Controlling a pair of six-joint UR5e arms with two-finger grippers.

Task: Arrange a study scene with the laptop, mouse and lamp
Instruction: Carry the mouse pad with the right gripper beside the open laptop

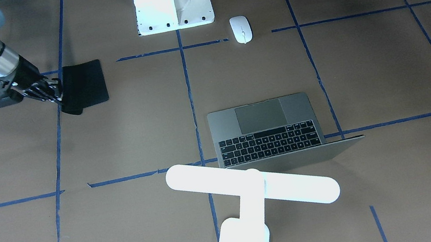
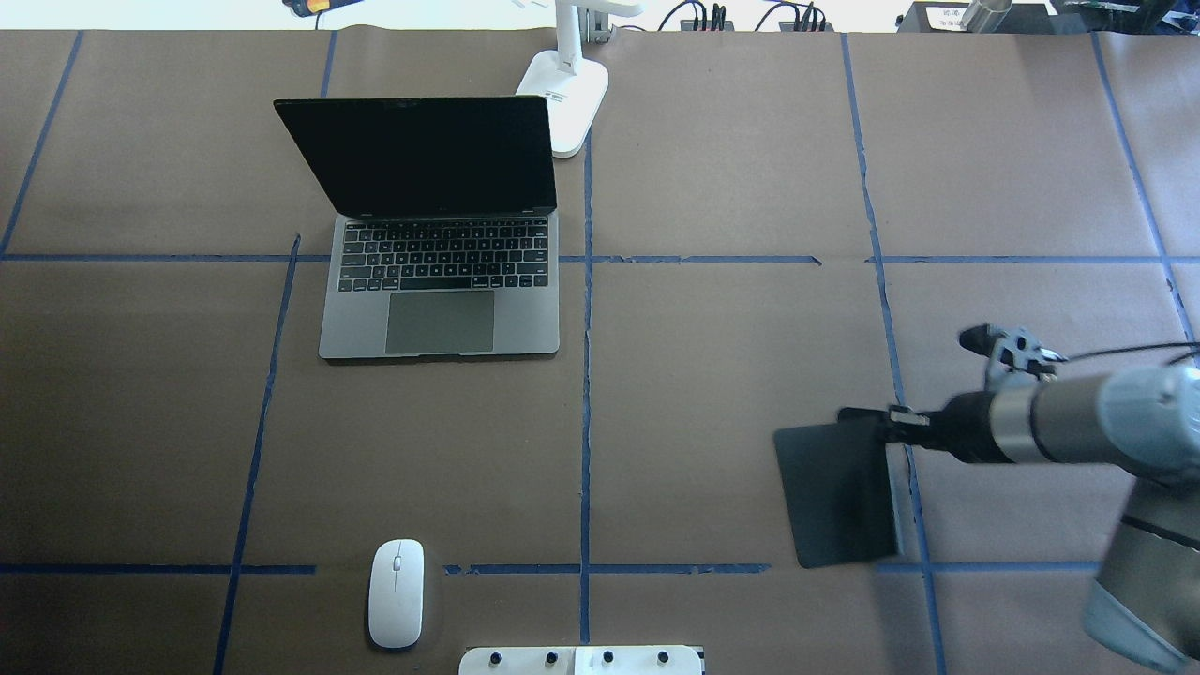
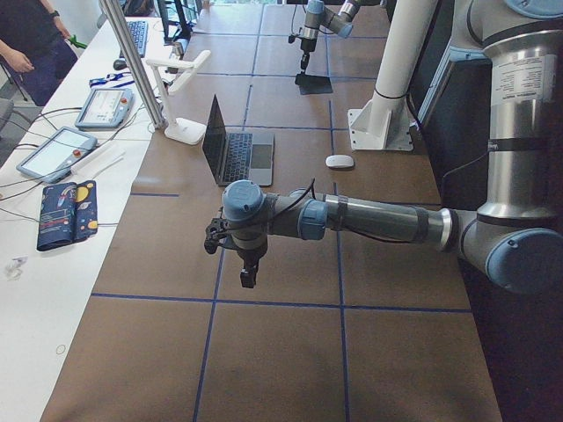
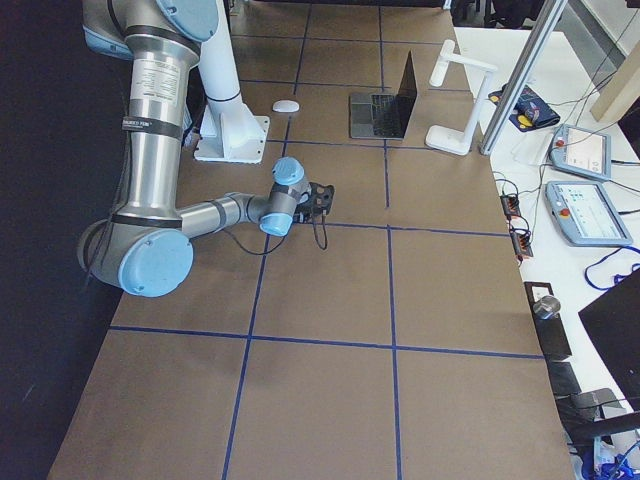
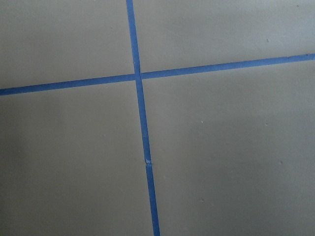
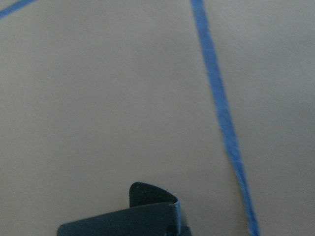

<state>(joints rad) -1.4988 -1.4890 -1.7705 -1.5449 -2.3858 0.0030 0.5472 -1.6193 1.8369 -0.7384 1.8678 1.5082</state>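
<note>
The right claw (image 2: 886,424) grips the black mat (image 2: 834,492) by its edge, presumably to seat it under the mouse (image 2: 396,592), which lies near the pedestal (image 2: 581,661). The laptop (image 2: 441,281) stands open on the bench (image 2: 703,375). The left claw (image 3: 248,278): empty, but cannot tell whether it is open or closed.

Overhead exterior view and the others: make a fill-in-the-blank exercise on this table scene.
The slim grey metal laptop has its lid ____.
The right gripper pinches an edge of the flat ____ rectangular mat.
The small flat white oval mouse is touched by ____ gripper.
Missing words: open; black; neither.
</note>
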